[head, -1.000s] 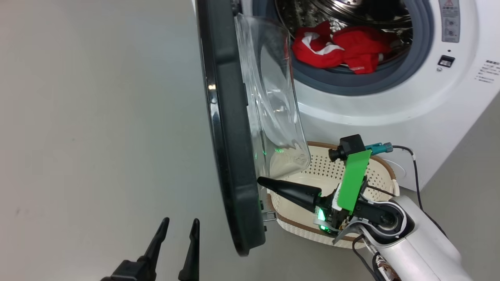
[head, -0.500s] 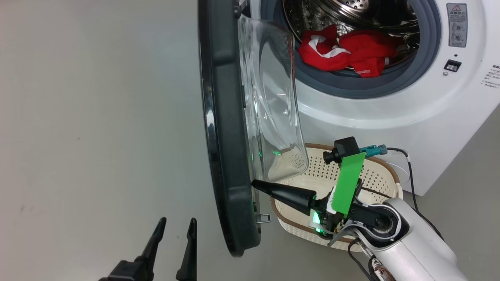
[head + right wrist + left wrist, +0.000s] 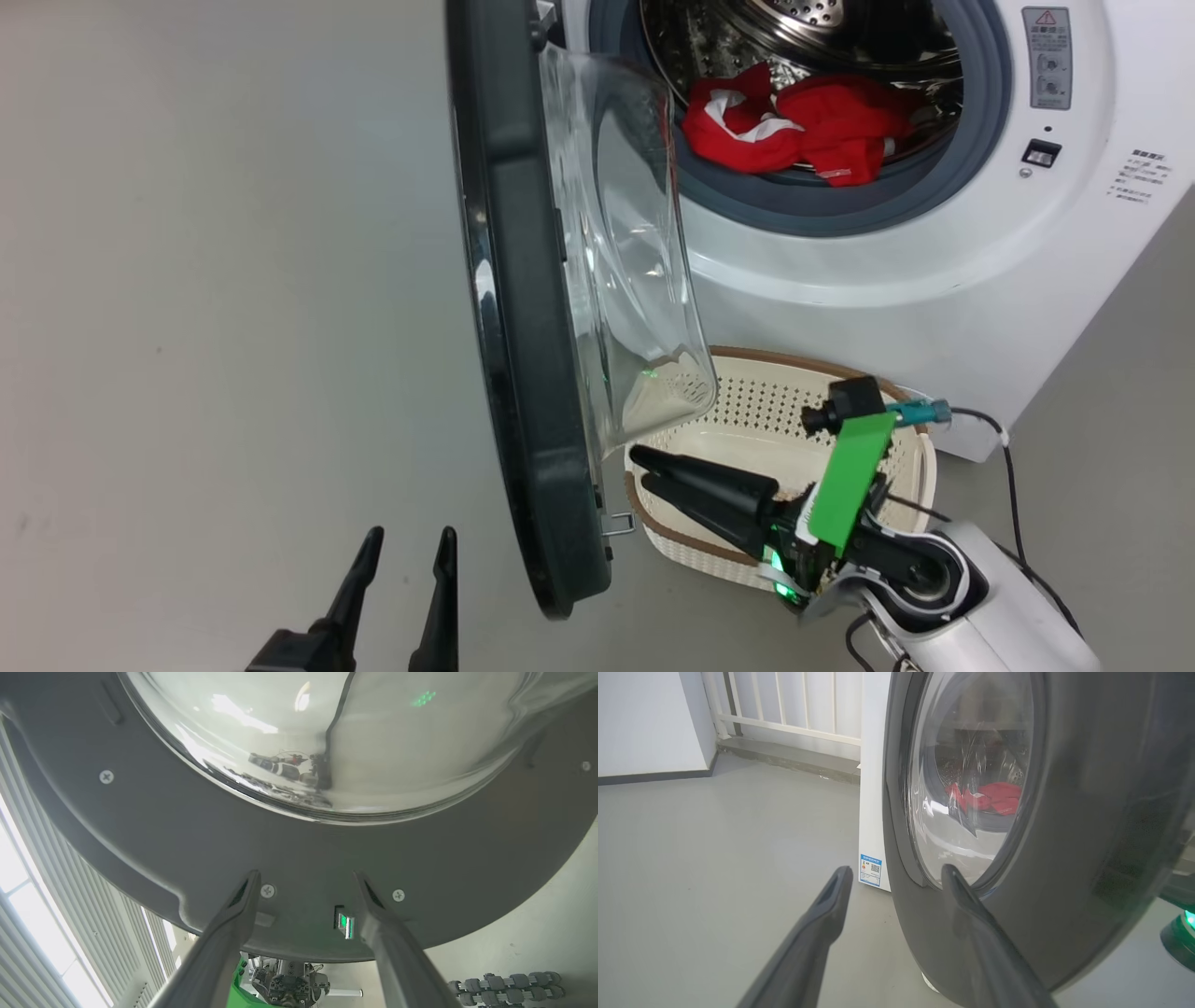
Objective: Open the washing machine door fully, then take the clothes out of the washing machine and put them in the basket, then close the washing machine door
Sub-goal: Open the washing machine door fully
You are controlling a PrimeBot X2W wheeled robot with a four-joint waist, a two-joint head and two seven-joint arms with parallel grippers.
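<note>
1. My right gripper [image 3: 640, 469] has just spread, holding nothing, by the washing machine door [image 3: 523, 373], at its inner rim.
2. Washing machine [image 3: 934, 299]: porthole uncovered (door edge-on to me).
3. Basket [image 3: 794, 360] under the door glass.
4. Clothes [image 3: 803, 126] in the drum [image 3: 803, 23].
5. Left gripper [image 3: 411, 534] spread, empty.

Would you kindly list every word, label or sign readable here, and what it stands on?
No word can be read as text.
Grey sticker on the big white front-loading washing machine: red warning triangle; print too small.
Black print on its front: too small.
Blue label at its lower corner: blurred.
</note>
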